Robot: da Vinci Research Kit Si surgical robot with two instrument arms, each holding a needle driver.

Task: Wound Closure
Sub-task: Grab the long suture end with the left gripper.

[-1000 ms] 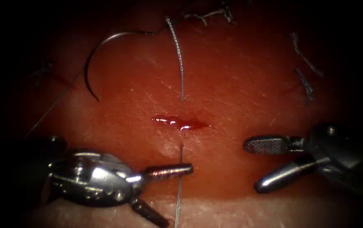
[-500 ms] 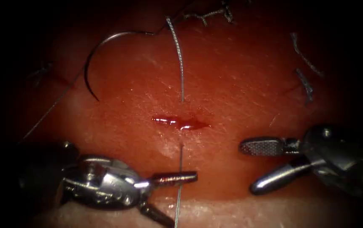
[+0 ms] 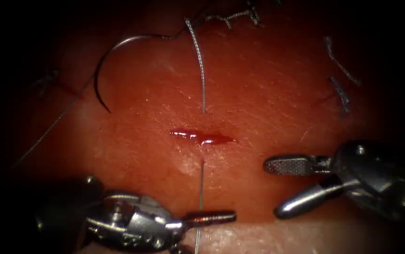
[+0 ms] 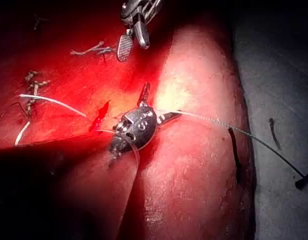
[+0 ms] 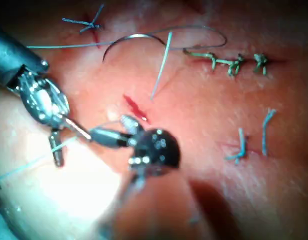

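Thread point(image 3: 201, 186) runs from just below the cut point(image 3: 201, 137) straight toward the near edge of the tissue point(image 3: 268, 94), its long axis up and down in our endoscope view. We see the left tool point(image 3: 202, 230) with jaws apart astride it, one jaw lying crosswise over the strand, gripping nothing. The right tool point(image 3: 285, 188) sits well apart on the cut's right, jaws spread and empty, so the left is nearer. The needle point(image 3: 106, 70) lies free on the tissue, upper left, outside it.
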